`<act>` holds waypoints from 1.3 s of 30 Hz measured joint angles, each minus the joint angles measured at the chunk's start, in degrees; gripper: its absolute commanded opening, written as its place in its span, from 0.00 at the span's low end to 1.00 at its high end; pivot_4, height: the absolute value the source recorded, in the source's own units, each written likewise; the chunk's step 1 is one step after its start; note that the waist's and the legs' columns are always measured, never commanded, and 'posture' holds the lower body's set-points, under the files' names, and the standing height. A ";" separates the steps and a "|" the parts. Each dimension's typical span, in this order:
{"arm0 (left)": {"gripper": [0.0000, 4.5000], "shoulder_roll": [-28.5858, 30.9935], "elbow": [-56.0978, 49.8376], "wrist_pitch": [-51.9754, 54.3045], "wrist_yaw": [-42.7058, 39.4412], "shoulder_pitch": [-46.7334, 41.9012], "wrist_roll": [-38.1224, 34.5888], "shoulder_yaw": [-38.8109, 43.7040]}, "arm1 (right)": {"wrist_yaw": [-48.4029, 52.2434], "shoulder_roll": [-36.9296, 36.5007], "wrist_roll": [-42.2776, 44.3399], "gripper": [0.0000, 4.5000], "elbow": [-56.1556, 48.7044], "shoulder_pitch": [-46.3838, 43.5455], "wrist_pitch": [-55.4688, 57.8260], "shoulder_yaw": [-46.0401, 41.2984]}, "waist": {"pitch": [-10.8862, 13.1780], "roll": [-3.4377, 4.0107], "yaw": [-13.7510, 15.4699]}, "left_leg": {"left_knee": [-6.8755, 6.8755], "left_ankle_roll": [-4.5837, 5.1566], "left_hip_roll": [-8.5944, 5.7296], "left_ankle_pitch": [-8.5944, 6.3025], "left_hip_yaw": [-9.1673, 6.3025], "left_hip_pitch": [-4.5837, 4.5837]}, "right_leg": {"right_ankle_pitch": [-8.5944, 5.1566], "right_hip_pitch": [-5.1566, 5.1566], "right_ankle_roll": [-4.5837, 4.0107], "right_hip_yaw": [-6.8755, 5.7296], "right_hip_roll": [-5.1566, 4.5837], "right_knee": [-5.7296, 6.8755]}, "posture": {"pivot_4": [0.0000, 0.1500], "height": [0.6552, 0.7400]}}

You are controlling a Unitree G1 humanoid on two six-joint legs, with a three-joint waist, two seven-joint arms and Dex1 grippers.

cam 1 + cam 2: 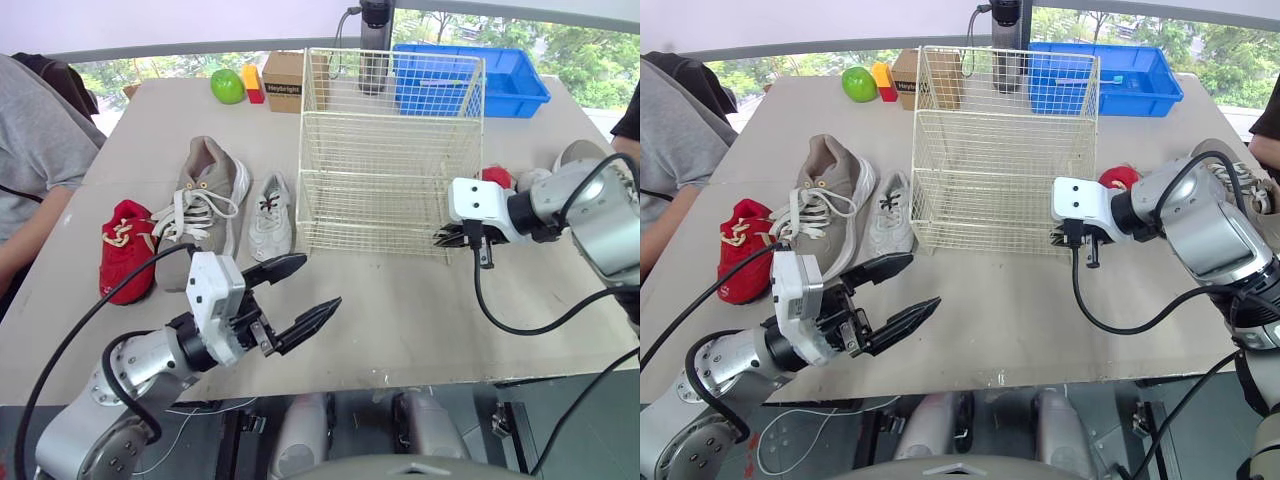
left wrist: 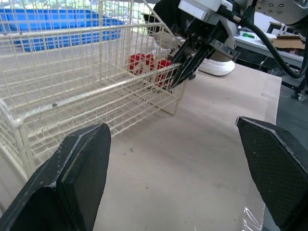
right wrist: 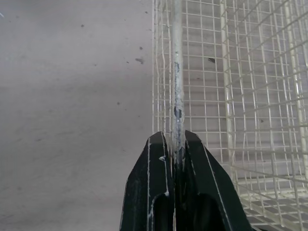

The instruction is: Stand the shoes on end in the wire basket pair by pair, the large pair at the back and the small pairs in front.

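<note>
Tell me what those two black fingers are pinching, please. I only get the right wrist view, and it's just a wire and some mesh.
Observer: The right gripper is shut on the front rail of the wire basket, low down, on the robot's right side.
Operator: Any shoes in it?
Observer: No. A red shoe, a large grey sneaker and a small white shoe lie on the table to the basket's left.
Operator: And the other arm?
Observer: The left gripper hovers open above the table, nearer the robot than those shoes, holding nothing.
</note>
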 measured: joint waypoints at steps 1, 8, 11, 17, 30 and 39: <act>1.00 0.00 0.28 0.00 -0.23 0.00 0.00 0.00 | -0.07 0.29 0.13 0.21 -0.01 0.00 0.00 -0.01 | 0.00 0.00 0.00 | 0.00 0.00 0.00 0.00 0.00 0.00 | 0.00 0.00 0.00 0.00 0.00 0.00 | 1.00 1.00; 1.00 0.11 1.07 0.12 -2.01 -0.81 -0.68 -0.18 | -1.24 0.88 4.92 0.92 -2.19 0.14 1.99 -6.15 | 0.00 0.00 0.13 | 0.00 0.00 0.00 0.00 -0.01 -0.02 | 0.00 0.00 0.00 0.00 0.00 0.00 | 1.00 1.00; 1.00 0.11 1.91 0.11 -2.62 -2.06 -1.03 -0.56 | -0.68 0.43 11.54 0.99 -6.23 1.57 4.62 -13.23 | 0.00 -0.01 0.15 | 0.00 0.00 0.00 0.00 -0.02 -0.02 | 0.00 0.02 0.00 -0.03 0.00 0.00 | 1.00 1.00; 1.00 -3.80 5.82 0.19 -2.96 -8.09 1.01 -9.05 | -17.58 15.38 30.65 0.99 -15.30 4.43 15.71 -36.17 | -0.01 -0.04 0.03 | 0.05 0.00 0.01 0.01 -0.02 0.04 | 0.02 0.09 0.00 0.00 0.07 0.15 | 1.00 1.00; 1.00 -11.40 18.28 2.54 -8.56 -26.14 1.05 -18.81 | -50.10 5.51 19.29 0.99 -11.05 24.48 21.01 -62.72 | -0.14 -0.08 0.18 | 0.04 0.02 -0.06 0.02 -0.02 -0.01 | 0.00 0.19 0.04 -0.02 0.24 0.06 | 1.00 1.00; 1.00 -14.35 19.36 3.46 -8.45 -27.92 0.69 -19.56 | -49.89 4.74 16.61 0.99 -1.49 37.24 21.43 -64.59 | -0.24 0.31 -1.14 | 0.07 0.03 -0.11 0.02 0.03 0.07 | 0.01 0.22 0.06 0.33 0.34 0.08 | 1.00 1.00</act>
